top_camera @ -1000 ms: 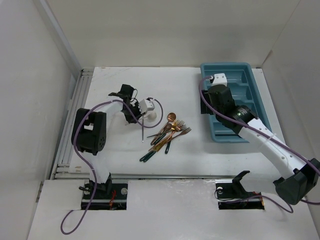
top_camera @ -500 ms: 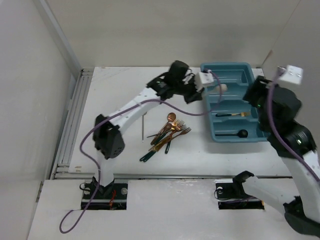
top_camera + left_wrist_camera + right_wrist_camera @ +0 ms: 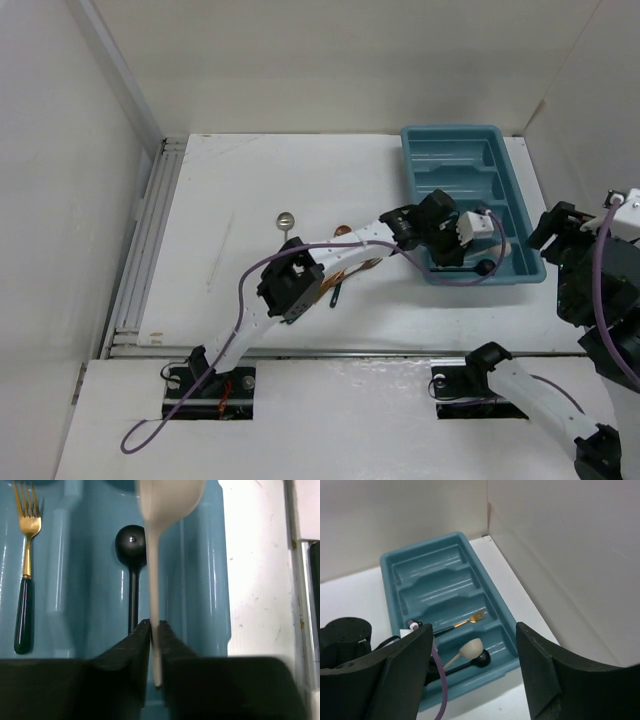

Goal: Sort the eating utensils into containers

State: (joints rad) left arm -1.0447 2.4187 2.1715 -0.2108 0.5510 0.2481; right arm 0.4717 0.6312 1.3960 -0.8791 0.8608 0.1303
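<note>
Left wrist shows your left hand (image 3: 154,630) pinching the cream spoon (image 3: 152,575) by its handle, lined up over the black spoon (image 3: 131,542) in its tray slot (image 3: 172,595), likely to group spoons together. Your right hand (image 3: 472,667) hangs wide and empty.

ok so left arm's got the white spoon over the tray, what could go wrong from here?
1. The left gripper pinches the white spoon only near the handle's end, so it may swing or slip on release.
2. It lines up over the black spoon in the same slot of the tray; it may land on top of it, or tip over the divider towards the fork.
</note>
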